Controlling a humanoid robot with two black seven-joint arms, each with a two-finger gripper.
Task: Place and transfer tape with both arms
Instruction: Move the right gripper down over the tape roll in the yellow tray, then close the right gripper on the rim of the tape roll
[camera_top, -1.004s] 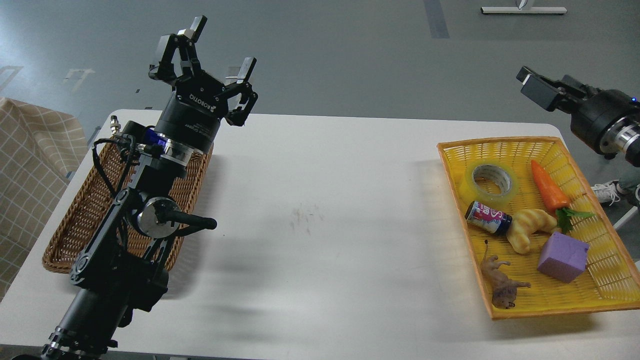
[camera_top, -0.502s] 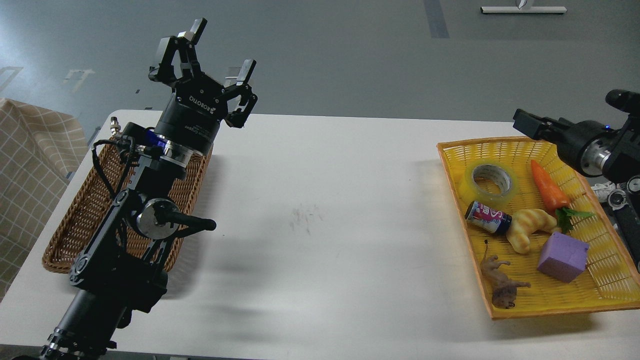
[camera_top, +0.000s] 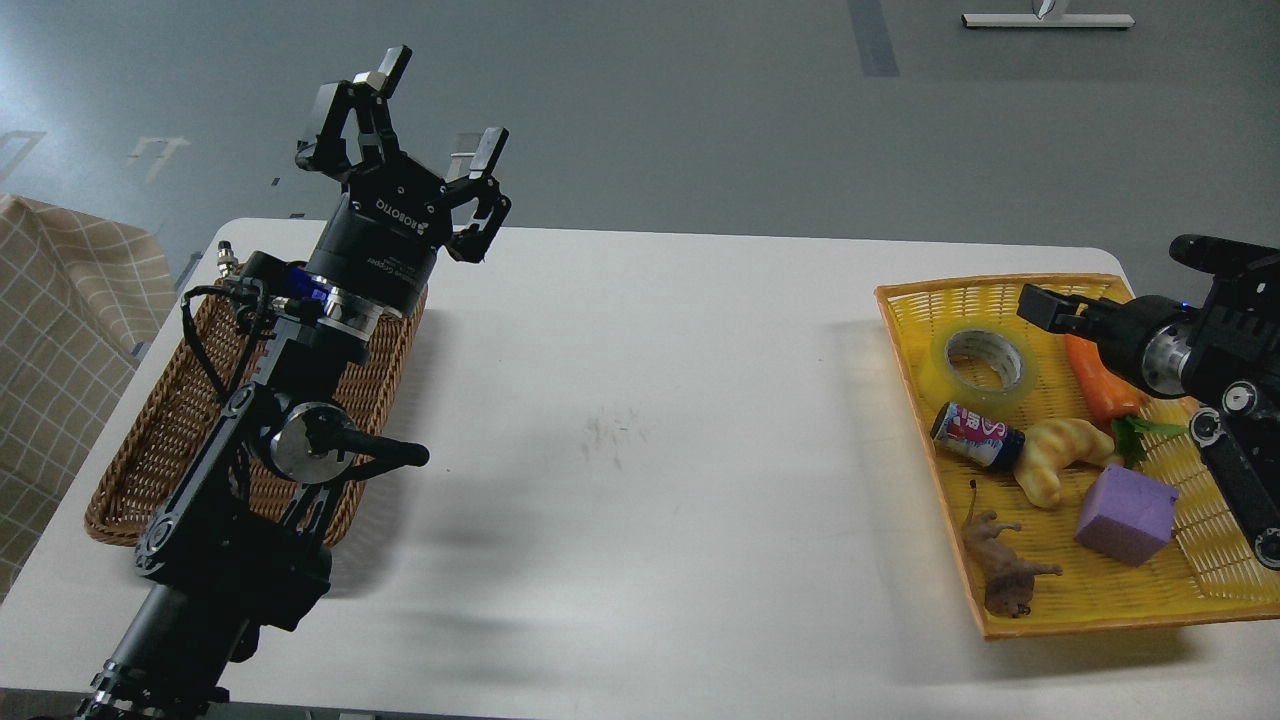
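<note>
So, the right gripper (camera_top: 1040, 303) is poking in from the right edge, seen from the side and dark, and I'm not making out its fingers well enough to tell how far apart they're sitting, but it's holding nothing. Its arm is covering part of the carrot (camera_top: 1100, 392). The tape (camera_top: 980, 362), a glossy translucent yellow ring with a pale core, is lying flat in the upper left corner of the yellow woven basket (camera_top: 1090, 610), just beside that gripper. Upper left of the frame, the left gripper (camera_top: 428, 107) is pointing up with fingers spread wide, gripping nothing, above a brown wicker basket (camera_top: 150, 440).
</note>
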